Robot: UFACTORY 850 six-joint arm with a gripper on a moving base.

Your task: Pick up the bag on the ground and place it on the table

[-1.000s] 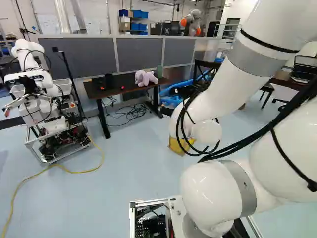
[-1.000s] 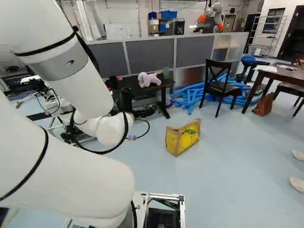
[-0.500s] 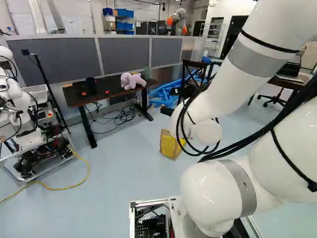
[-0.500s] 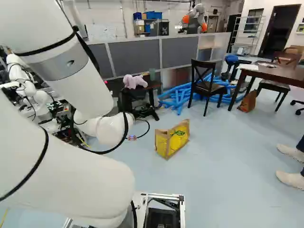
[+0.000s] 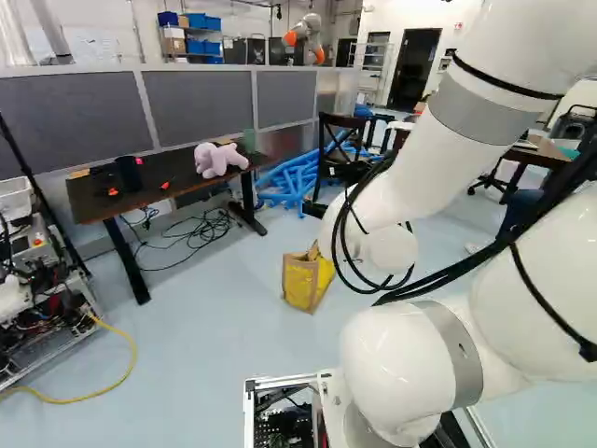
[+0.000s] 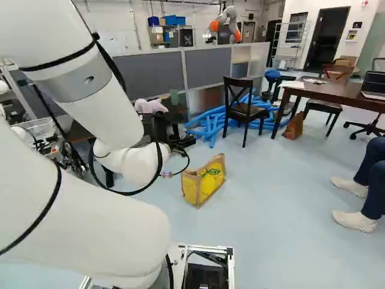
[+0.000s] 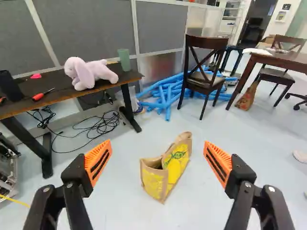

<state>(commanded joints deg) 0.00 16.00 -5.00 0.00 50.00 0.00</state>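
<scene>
Black parts of my gripper (image 6: 172,136) show past the arm's end in the right base view; its fingertips cannot be made out there. Seen from the wrist, the gripper (image 7: 158,163) is open, its orange pads wide apart with nothing held. A brown and yellow paper bag (image 7: 177,165) stands on the floor, beyond the fingers and lined up with the gap between them. Its top gapes a little. The bag (image 6: 207,180) is right of the arm's end in the right base view. Left of it is a dark table (image 5: 140,193) bearing a plush toy (image 5: 217,160).
Cables (image 7: 98,125) lie beneath the dark table. Behind the bag are blue tubes (image 7: 165,93) and a dark chair (image 7: 204,76). A brown table (image 6: 325,91) stands farther right. A seated person's shoes show at the right base view's right. Another robot (image 5: 42,308) stands at far left.
The base has turned to the right, so the whole scene slides left in both base views. My arm holds its pose against its lowest joint. The bag has not shifted on the floor.
</scene>
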